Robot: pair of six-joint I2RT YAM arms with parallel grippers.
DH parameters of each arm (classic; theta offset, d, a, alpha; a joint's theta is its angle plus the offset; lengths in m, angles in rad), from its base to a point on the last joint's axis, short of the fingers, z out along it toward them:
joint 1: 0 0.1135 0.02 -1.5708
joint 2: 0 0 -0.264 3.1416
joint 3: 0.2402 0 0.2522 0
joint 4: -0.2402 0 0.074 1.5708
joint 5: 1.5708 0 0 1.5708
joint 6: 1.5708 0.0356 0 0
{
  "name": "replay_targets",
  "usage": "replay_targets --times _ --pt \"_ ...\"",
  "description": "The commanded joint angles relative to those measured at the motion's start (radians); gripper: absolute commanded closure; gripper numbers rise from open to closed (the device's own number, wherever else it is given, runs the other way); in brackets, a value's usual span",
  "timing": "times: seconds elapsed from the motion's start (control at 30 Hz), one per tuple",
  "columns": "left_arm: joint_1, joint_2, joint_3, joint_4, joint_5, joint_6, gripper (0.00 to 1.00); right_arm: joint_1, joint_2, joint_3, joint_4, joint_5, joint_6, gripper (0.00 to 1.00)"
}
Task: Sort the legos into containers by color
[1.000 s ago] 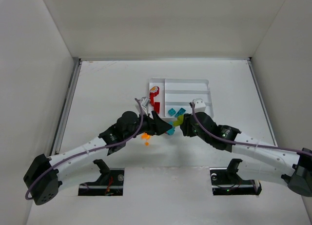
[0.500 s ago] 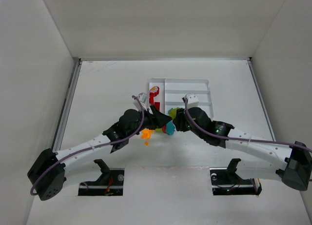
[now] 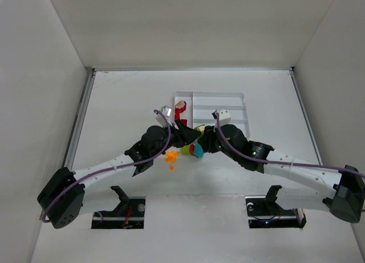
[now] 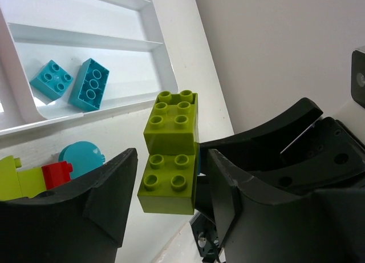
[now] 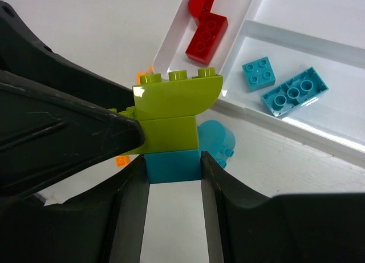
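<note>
Between your right gripper (image 5: 173,160) fingers: teal brick (image 5: 172,167) clamped, lime green bricks (image 5: 171,106) stacked on top. Your left gripper (image 4: 171,160) flanks that stack; can't tell if it pinches.

Right gripper (image 3: 204,143) closer to left gripper (image 3: 190,138)

We logged two white arms (image 3: 108,169), black joints (image 3: 60,197), purple cables (image 3: 164,134) (one apiece), and matte black wedge-shaped fingers (image 4: 97,194).
</note>
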State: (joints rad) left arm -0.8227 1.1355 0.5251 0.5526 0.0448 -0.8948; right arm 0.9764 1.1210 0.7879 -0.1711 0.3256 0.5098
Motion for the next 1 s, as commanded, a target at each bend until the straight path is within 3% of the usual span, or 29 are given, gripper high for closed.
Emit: replay_targets --times 0.0,0.47,0.77,0.97 --pt "0.001 -0.003 -0.007 0.073 -0.008 -0.009 0.52 -0.002 -0.018 0.025 0.081 -0.008 0.015 0.70" --pt "0.004 -0.026 -0.030 0.073 -0.017 -0.015 0.54 -0.034 -0.016 0.013 0.091 0.004 0.039 0.70" --pt "0.026 -0.051 -0.046 0.095 -0.022 -0.012 0.84 -0.031 -0.020 -0.001 0.099 -0.005 0.047 0.70" --pt "0.110 -0.141 -0.089 0.090 -0.043 -0.021 0.89 -0.031 -0.033 -0.026 0.102 -0.028 0.047 0.70"
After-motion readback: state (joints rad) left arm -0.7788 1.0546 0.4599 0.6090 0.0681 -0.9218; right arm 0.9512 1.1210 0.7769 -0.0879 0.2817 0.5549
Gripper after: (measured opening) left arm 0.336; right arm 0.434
